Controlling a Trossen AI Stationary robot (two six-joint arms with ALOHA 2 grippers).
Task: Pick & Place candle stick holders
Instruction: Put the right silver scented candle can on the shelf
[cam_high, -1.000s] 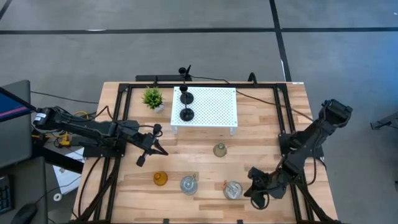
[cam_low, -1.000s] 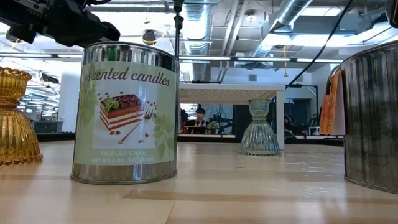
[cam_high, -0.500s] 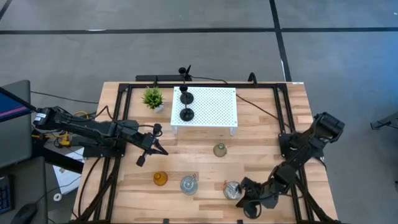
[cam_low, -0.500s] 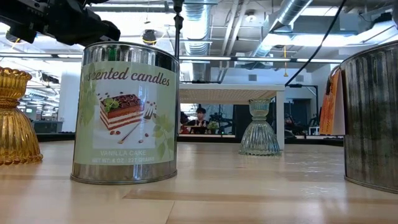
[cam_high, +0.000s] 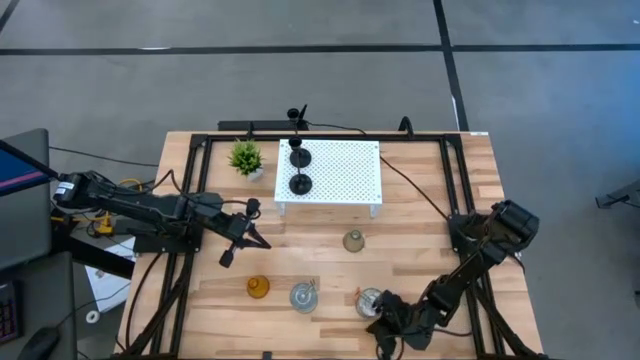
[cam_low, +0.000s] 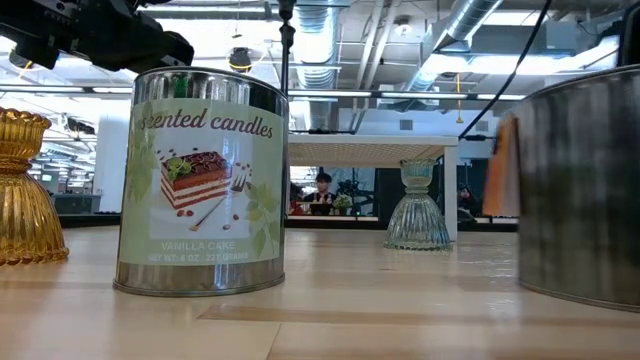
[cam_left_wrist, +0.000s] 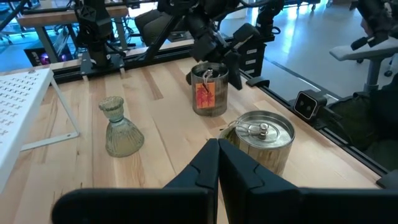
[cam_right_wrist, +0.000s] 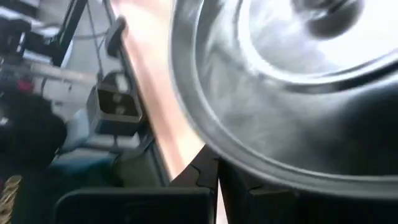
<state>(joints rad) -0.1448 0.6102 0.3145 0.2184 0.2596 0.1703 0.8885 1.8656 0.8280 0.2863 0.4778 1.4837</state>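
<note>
1. Over the last second the right gripper has swung down along the table's near edge and now sits pressed against the right-hand tin; its fingers are clenched with nothing between them; the tin has slid a little toward the middle, and in the low view it reads blurred and shifted against where it stood

2. My reading: this is a nudge, not a pick; the tin is being pushed by a closed tool, so no grasp is under way yet

3. The left gripper has not moved; it hangs clenched and empty over the table's left side

4. The rest is unchanged: two black sticks on the white perforated stand, the greyish bell-shaped holder mid-table, the amber holder and the labelled tin along the near edge

5. Writing: the labelled tin reads "scented candles", with a cake picture and "VANILLA CAKE" beneath; a smaller line under that is too fine to read; the pushed tin carries an orange tag, its text illegible
</note>
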